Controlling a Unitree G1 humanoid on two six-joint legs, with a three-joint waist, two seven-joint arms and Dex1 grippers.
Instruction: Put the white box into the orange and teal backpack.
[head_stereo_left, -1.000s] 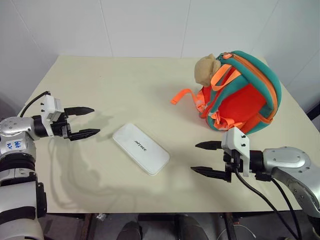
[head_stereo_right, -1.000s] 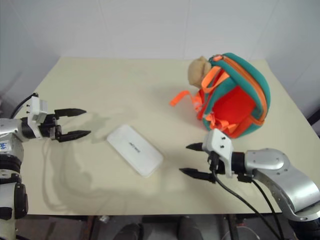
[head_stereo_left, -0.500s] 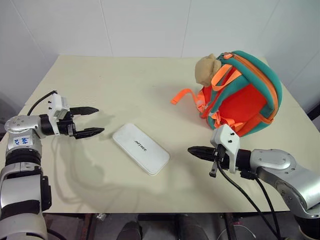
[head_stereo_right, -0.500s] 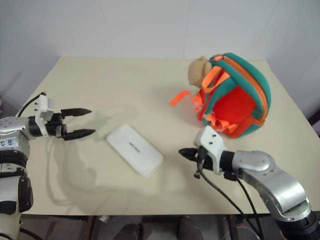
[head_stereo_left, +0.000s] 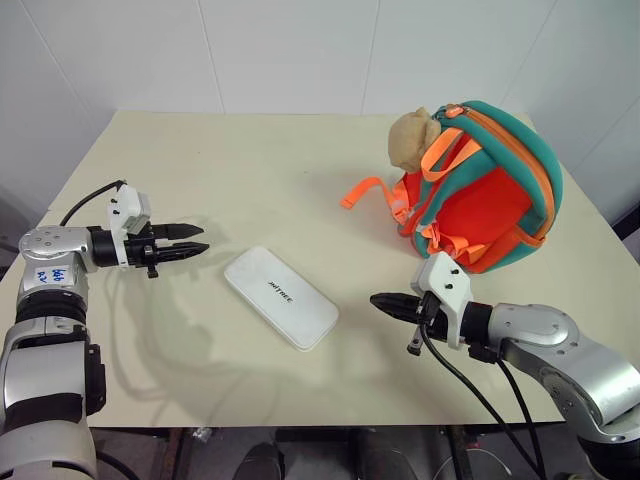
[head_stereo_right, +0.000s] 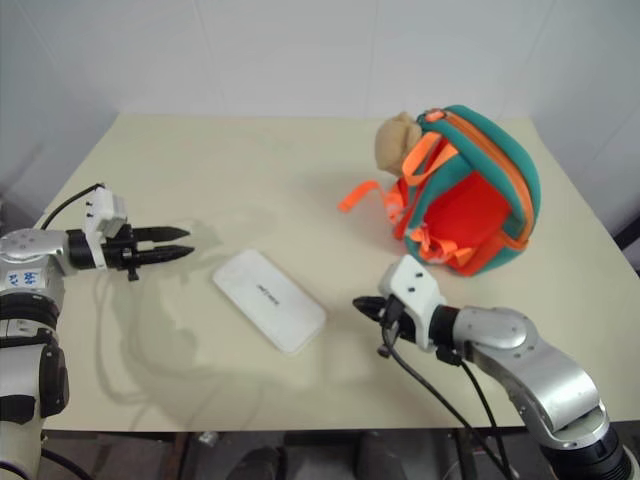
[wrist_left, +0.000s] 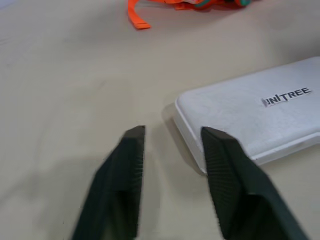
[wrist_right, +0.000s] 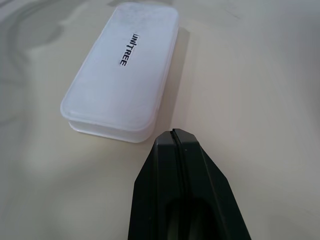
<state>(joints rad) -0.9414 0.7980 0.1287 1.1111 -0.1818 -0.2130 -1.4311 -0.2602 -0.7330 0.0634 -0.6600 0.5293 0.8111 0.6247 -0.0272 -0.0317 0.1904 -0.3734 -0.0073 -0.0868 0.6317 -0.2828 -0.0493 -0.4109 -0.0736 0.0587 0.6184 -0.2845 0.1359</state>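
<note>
Both claws sit low over the surface, one at each end of the white box, and neither touches it. Left claw points across at the box's near short end; its two fingers are parted by a narrow gap with nothing between them, so it grips nothing. From its own wrist view the box corner lies just ahead of the tips and slightly off to one finger's side, which reads to me as lining up to nudge or brace that end rather than pinch it, since the gap looks too small to take the box flat.

Right claw is clenched tight, fingertips pressed together into a single wedge, empty. The box's other short end lies just ahead of that wedge, with a strip of bare surface between. A shut claw makes a good pusher or a thin edge to slip under a flat thing, and I judge that is why it is held so.

Beyond the right claw, well apart from the box, the orange and teal backpack stands on the surface with its mouth zipped shut and its tan plush toy at the top. That is the way the box would have to travel.
</note>
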